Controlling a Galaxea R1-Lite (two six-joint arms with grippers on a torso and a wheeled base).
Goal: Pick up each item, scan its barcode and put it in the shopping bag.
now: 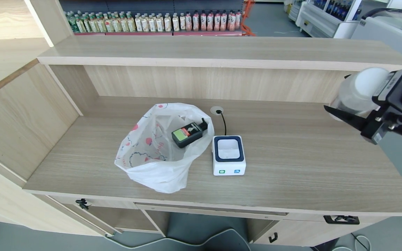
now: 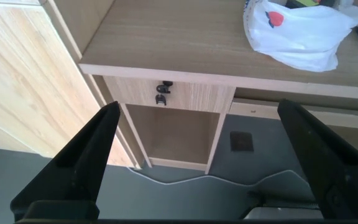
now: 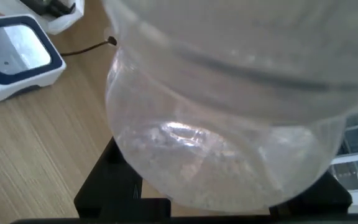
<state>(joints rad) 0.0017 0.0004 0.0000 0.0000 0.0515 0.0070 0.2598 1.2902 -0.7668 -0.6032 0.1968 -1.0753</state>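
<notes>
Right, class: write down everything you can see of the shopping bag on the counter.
The shopping bag is thin, white, slightly see-through plastic with red and pink prints. It sits slumped and crumpled on the wooden counter, its mouth gaping open upward. A dark bottle with a green label lies inside, against the bag's right rim. Beside that rim stands the white scanner; whether bag and scanner touch is unclear.
</notes>
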